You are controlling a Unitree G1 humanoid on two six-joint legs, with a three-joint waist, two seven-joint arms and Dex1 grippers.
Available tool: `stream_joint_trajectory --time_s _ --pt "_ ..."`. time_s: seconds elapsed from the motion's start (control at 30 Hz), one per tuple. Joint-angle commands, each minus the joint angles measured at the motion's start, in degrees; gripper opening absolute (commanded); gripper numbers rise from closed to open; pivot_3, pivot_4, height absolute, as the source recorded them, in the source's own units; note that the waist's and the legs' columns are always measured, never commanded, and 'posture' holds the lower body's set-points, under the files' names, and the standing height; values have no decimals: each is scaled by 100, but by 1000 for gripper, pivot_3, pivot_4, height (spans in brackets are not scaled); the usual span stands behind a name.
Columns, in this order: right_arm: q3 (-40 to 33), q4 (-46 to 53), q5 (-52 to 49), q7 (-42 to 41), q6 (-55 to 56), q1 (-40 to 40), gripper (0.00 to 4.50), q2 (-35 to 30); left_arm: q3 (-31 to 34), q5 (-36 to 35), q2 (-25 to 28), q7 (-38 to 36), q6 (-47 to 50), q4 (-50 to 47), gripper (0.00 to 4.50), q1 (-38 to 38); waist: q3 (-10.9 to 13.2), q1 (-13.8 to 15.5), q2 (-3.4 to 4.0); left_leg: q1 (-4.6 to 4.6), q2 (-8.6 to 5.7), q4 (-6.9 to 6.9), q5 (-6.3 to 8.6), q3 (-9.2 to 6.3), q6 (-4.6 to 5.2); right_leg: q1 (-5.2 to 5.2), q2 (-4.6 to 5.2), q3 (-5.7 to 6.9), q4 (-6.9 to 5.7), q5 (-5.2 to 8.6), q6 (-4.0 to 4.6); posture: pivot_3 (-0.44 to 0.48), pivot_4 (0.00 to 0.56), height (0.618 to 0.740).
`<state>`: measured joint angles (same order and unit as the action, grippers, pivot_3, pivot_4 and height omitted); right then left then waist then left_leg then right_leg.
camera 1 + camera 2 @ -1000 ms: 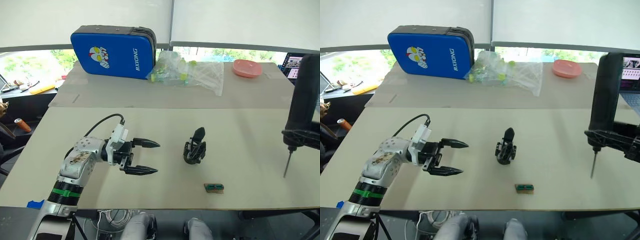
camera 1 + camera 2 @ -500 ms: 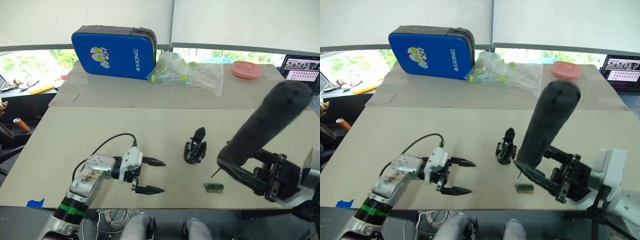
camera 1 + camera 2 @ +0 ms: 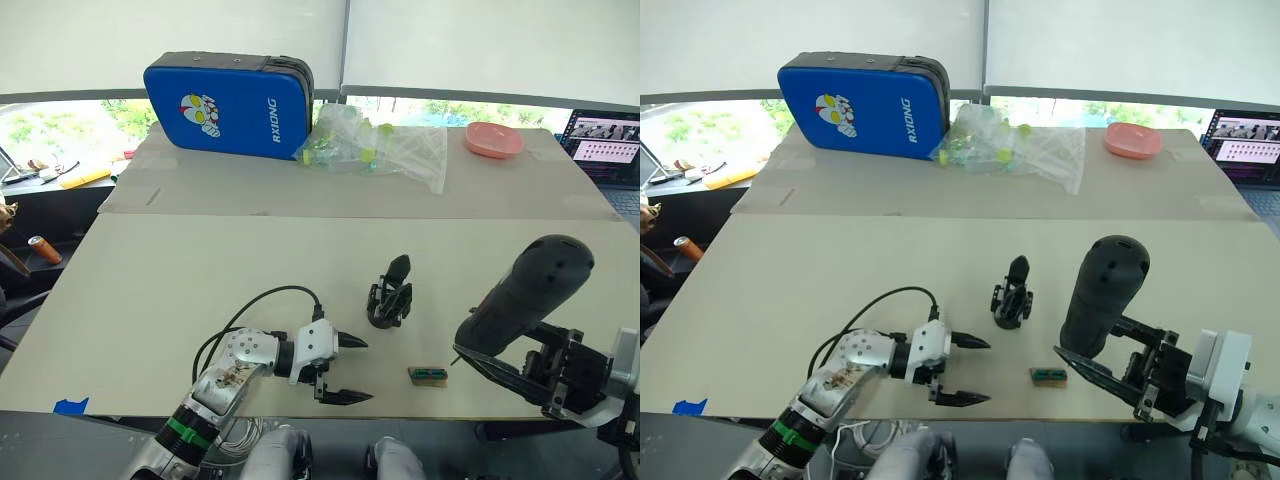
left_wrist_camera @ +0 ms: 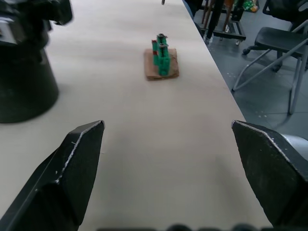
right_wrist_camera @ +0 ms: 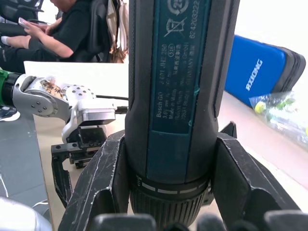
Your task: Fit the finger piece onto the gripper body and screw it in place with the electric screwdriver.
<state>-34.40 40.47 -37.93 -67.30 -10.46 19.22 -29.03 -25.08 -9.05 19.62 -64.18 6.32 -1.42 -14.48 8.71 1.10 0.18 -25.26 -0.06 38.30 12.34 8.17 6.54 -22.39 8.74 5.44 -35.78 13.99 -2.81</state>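
Two hands over the desk (image 3: 150,280) in the left eye view. Left hand (image 3: 345,370) hovers near the front edge, fingers spread wide, nothing between them. Right hand (image 3: 505,365) near the front right corner, clamped round the screwdriver (image 3: 525,295), which leans with its butt up and back, bit end down toward the desk. Body (image 3: 390,295) stands upright around mid-desk, between the two hands, one pointed finger sticking up. Small green-and-brown block (image 3: 428,375) lies near the front edge, between body and screwdriver tip. Loose finger piece: can't pick it out. Blue case (image 3: 228,105), plastic bag (image 3: 385,148) and pink dish (image 3: 493,138) along the back edge.

Right eye view: same layout, left hand's fingers (image 3: 968,341) clearly apart, body (image 3: 1011,298) just beyond them.

Left wrist view: both fingers (image 4: 72,163) wide apart, bare desk between. Body's round base (image 4: 21,82) to one side, green block (image 4: 161,57) ahead, close to the desk's edge.

Right wrist view: fingers (image 5: 103,178) squeeze the screwdriver (image 5: 175,96) low on its barrel, just above the ribbed collar. Left hand (image 5: 72,144) beyond. A seated person (image 5: 67,29) in the background.

Handling, as judged: screwdriver is rigid, fairly heavy and top-heavy in this hold, matte shell grips well; low clamp near the collar suits steering the bit. Body is hard, light, easy to tip; take it by the round base, not the thin finger.
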Motion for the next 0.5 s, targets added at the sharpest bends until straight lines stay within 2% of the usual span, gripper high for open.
stream_joint_trajectory --time_s 0.03,0.5 --pt "-78 -55 -204 25 416 17 1935 -48 -221 78 -237 108 -73 132 4500 -80 0 27 0 1 0 0 6 0 9 1 3 1 0 0 -1 0 150 740" --pt "128 -633 -111 -157 1337 466 1935 42 -635 379 -727 163 -404 684 4500 -300 -2 137 3 1 -3 5 16 2 26 8 4 3 9 -3 -6 0 150 740"
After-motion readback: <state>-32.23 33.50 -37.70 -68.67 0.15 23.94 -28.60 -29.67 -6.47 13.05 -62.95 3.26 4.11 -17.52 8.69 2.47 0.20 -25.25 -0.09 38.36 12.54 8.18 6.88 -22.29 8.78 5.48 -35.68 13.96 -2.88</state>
